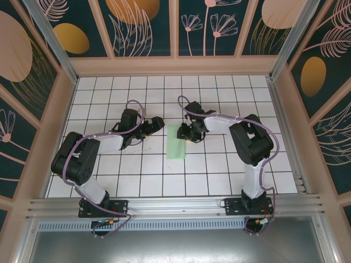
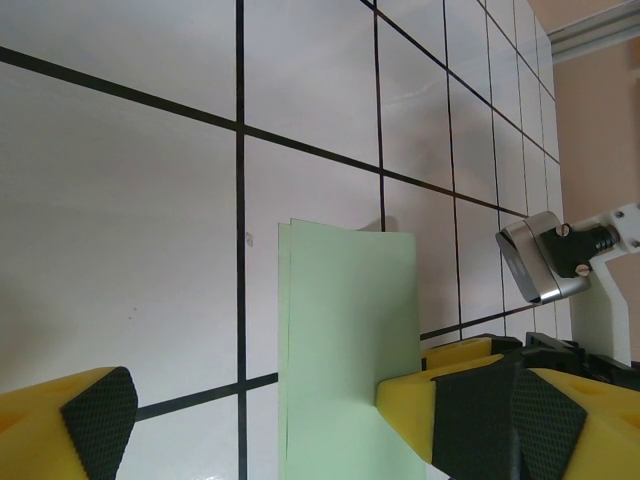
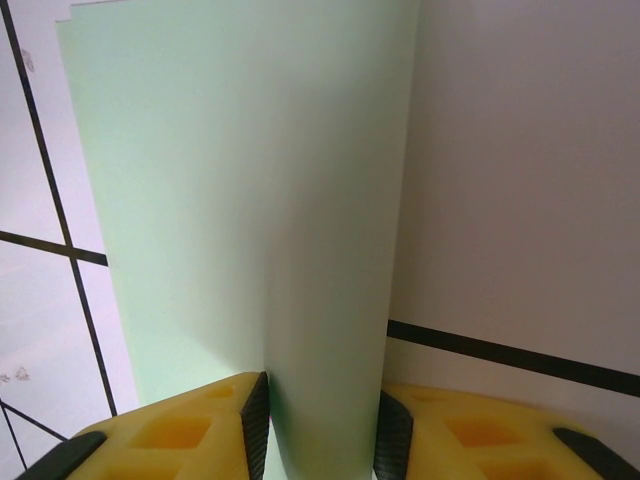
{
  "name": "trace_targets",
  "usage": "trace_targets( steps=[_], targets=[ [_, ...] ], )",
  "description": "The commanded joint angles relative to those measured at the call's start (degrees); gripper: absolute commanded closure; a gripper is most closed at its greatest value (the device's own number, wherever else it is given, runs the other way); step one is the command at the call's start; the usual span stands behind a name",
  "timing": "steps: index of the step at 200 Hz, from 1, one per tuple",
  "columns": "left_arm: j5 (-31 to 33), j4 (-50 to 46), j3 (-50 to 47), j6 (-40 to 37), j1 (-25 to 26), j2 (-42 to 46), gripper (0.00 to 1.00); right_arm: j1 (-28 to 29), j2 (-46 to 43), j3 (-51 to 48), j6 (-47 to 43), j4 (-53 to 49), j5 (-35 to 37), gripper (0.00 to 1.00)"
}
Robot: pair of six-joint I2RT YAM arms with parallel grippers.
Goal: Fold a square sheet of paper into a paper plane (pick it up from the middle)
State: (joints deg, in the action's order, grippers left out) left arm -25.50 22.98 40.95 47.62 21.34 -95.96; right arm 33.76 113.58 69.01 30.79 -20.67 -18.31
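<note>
The square sheet of paper (image 1: 176, 149) lies folded into a narrow pale green strip on the white grid table (image 1: 219, 170), at the middle. My right gripper (image 1: 189, 133) sits at the strip's right long edge. In the right wrist view the sheet (image 3: 240, 200) rises in a rounded hump, and the right gripper (image 3: 320, 435) has a black pad pressed on each side of it. My left gripper (image 1: 155, 124) is just left of the strip, wide open. In the left wrist view the left gripper (image 2: 290, 430) straddles the sheet (image 2: 345, 340), one yellow finger (image 2: 480, 410) of the right gripper over its edge.
Wooden walls with dark floral panels (image 1: 142, 33) enclose the table on three sides. An aluminium rail (image 1: 175, 208) with both arm bases runs along the near edge. A silver part of the right arm (image 2: 545, 255) stands close beyond the sheet in the left wrist view.
</note>
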Motion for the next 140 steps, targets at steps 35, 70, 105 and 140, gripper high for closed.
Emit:
trace_targets(
  steps=[35,70,105,140],
  targets=[
    [-1.04,1.28,1.33,-0.23,-0.25,-1.14,0.02,-0.43,14.08,-5.92,-1.15,-2.54,16.72,0.61],
    [-1.76,1.45,1.35,-0.24,-0.21,-1.18,0.02,-0.06,14.39,-5.40,-1.95,-2.80,16.95,0.57],
    [-4.29,2.84,1.30,0.03,-0.24,-1.50,0.03,0.04,14.48,-5.47,-2.98,-2.71,16.90,0.55],
    [-6.68,3.96,1.33,0.89,-0.16,-1.94,0.12,0.16,14.50,-5.56,-4.25,-2.62,17.09,0.55]
  ],
)
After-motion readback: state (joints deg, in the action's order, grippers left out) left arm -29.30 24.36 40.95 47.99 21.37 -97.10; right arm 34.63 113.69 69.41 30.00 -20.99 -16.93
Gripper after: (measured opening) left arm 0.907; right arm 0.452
